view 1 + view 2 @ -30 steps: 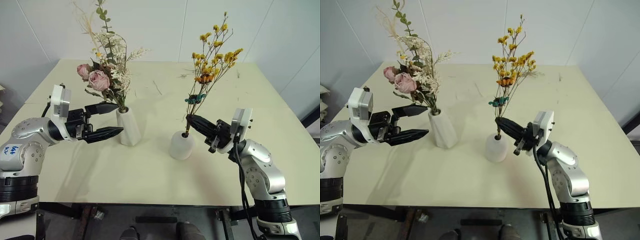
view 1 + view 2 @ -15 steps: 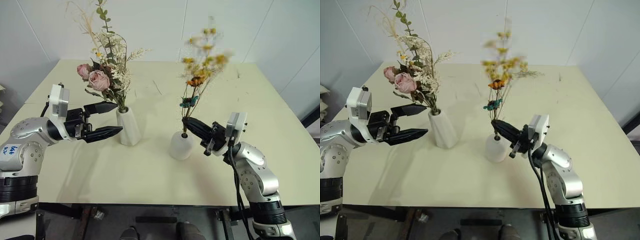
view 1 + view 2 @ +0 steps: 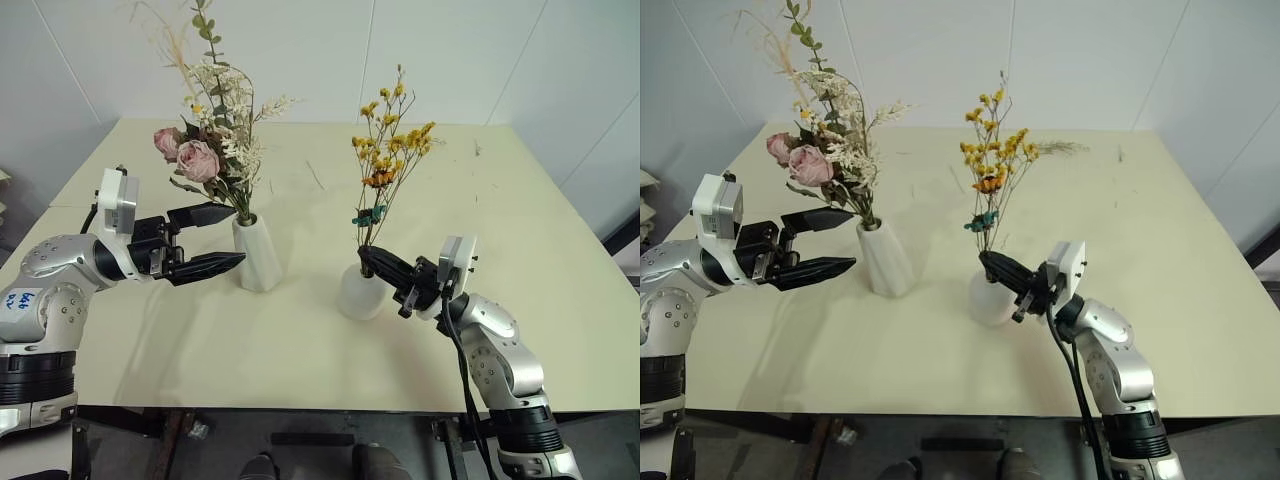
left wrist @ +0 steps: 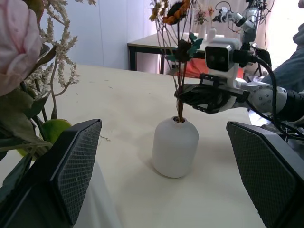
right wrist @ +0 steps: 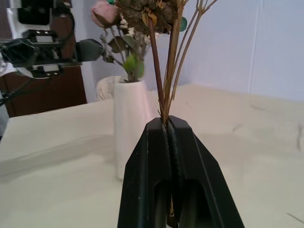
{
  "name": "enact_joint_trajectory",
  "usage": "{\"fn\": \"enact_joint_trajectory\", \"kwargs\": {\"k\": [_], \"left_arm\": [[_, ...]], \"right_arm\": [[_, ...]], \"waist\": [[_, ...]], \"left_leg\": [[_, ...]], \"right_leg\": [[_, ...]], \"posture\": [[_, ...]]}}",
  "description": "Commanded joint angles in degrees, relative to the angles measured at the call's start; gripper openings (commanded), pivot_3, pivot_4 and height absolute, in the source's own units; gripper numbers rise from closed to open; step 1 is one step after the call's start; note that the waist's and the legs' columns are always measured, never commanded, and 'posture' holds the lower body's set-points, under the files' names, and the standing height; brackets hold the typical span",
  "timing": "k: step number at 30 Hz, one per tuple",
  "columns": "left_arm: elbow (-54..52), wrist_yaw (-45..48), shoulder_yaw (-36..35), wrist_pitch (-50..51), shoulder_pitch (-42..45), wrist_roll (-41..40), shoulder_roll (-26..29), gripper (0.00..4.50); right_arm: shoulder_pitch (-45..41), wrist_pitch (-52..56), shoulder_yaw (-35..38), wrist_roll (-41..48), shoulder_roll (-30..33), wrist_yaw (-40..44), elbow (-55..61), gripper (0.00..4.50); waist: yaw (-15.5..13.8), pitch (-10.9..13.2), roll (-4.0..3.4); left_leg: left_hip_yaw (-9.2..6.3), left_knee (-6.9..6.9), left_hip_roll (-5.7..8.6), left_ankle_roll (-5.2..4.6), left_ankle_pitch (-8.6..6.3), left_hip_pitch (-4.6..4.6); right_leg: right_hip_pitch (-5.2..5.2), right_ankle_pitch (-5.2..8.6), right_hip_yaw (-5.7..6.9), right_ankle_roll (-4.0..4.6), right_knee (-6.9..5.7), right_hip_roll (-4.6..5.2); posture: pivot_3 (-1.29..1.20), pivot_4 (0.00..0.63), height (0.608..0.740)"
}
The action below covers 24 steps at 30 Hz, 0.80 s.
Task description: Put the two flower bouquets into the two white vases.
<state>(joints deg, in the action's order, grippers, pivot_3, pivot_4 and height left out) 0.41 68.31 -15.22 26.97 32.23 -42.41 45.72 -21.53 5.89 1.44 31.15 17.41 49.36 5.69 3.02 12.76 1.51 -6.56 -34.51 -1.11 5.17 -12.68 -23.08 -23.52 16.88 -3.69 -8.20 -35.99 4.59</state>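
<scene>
The big bouquet of pink roses (image 3: 198,160) stands in the tall tapered white vase (image 3: 256,253) at the left of the table. My left gripper (image 3: 218,240) hangs open just left of that vase, holding nothing. The thin bunch of yellow-orange flowers (image 3: 388,140) rises nearly upright from the mouth of the short round white vase (image 3: 360,292). My right gripper (image 3: 368,258) is shut on its brown stems right above that mouth; the right wrist view shows the stems (image 5: 164,90) pinched between the black fingers (image 5: 145,175).
The cream table (image 3: 300,330) carries a few loose twig scraps (image 3: 313,176) toward the back. White walls stand behind it. Free tabletop lies in front of both vases and on the right side.
My right gripper has sunk and shifted left with the yellow bunch, whose stems now stand more upright over the round vase. The left arm has kept still.
</scene>
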Motion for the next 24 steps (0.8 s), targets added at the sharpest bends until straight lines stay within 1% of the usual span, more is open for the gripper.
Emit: {"fn": "enact_joint_trajectory", "kwargs": {"k": [1,4,6,7,15,16,21,24], "left_arm": [[-1.8,-0.3,-1.7,-0.7,0.5,-0.8,0.1,4.50],[-1.9,-0.4,-1.8,-0.7,0.3,-0.8,0.2,4.50],[-1.9,-0.4,-1.8,-0.8,0.3,-0.7,0.2,4.50],[-1.9,-0.4,-1.8,-0.8,0.4,-0.7,0.2,4.50],[-1.3,0.2,-2.5,-1.4,0.2,-0.5,1.0,4.50],[-1.1,0.4,-2.7,-1.4,0.1,-0.5,1.3,4.50],[-0.5,1.9,-4.7,-2.1,-2.8,-0.4,2.5,4.50],[-1.2,1.6,-4.8,-2.1,-3.6,-0.4,2.5,4.50]], "right_arm": [[0.2,-2.4,1.0,-0.6,0.2,0.7,-0.5,0.03],[0.2,-2.3,1.8,-0.5,1.0,0.8,-1.3,0.65],[0.2,-1.8,2.4,-0.1,1.7,1.2,-1.0,1.29],[0.1,-1.3,2.9,0.2,2.7,1.6,-0.4,1.53],[1.2,1.1,8.1,2.1,10.8,3.7,2.4,4.35],[1.4,1.3,8.6,2.2,11.7,4.0,2.6,4.44],[1.1,3.8,12.3,3.2,20.9,8.9,0.8,4.44],[0.2,3.6,13.1,3.4,23.9,11.8,-1.5,4.44]], "waist": [[0.0,0.0,0.00],[0.0,0.0,0.00],[0.0,0.0,0.00],[0.0,0.0,0.00],[-0.2,0.0,0.00],[-0.2,0.0,0.00],[-0.1,0.0,-0.03],[-0.2,0.0,-0.01]], "left_leg": [[0.00,0.00,0.00,0.00,0.00,0.00],[0.00,0.00,0.00,0.00,0.00,0.00],[0.00,0.00,0.00,0.00,0.00,0.00],[0.00,0.00,0.00,0.00,0.00,0.00],[0.00,0.00,0.00,0.00,0.00,-0.01],[0.00,0.00,0.00,0.00,0.00,-0.01],[0.05,0.00,0.01,-0.01,0.00,-0.01],[0.04,-0.01,0.00,-0.01,-0.01,0.00]], "right_leg": [[0.00,0.00,0.00,0.00,0.00,0.00],[0.00,0.00,0.00,0.00,0.01,0.00],[0.00,0.00,0.00,0.00,0.01,0.00],[0.00,0.00,0.00,0.00,0.01,0.00],[0.01,0.00,0.00,0.00,0.02,0.00],[0.01,0.00,0.00,0.00,0.03,0.00],[0.00,0.00,-0.05,0.00,0.05,0.01],[0.02,0.00,-0.05,0.00,0.05,0.00]], "posture": [[0.00,0.150,0.740],[0.00,0.150,0.740],[0.00,0.150,0.740],[0.00,0.150,0.740],[0.00,0.150,0.740],[0.00,0.150,0.740],[0.00,0.150,0.740],[0.00,0.150,0.740]]}}
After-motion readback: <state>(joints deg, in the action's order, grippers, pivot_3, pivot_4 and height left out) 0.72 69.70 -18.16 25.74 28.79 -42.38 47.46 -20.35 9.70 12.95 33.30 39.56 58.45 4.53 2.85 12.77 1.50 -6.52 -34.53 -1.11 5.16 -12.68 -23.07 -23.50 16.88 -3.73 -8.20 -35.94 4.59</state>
